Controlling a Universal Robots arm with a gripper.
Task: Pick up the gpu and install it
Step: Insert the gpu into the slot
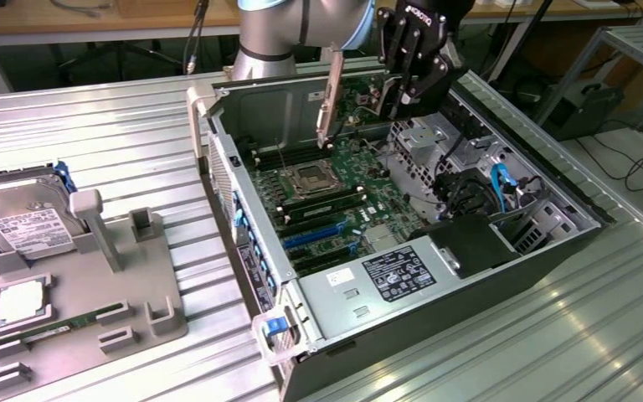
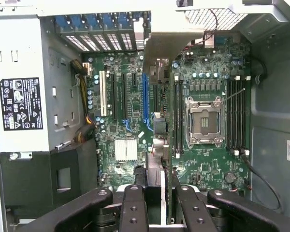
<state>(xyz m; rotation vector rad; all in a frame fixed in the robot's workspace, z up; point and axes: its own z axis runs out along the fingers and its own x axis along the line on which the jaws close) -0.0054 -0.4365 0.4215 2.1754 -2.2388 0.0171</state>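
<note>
Your jaws are clenched on the gpu (image 1: 331,99), which hangs on edge just above the motherboard (image 1: 338,197), within the open computer case (image 1: 522,268) on the desk (image 1: 98,134).

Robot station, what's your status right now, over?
Gripper shut on gpu. It hangs upright over the motherboard, not seated. Slots below look unobstructed.

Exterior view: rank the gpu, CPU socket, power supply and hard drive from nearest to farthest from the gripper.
1. gpu: held in the gripper, over the open case.
2. CPU socket: on the motherboard below.
3. Power supply: the case's near end.
4. Hard drive: outside the case, the exterior view's left.
</note>
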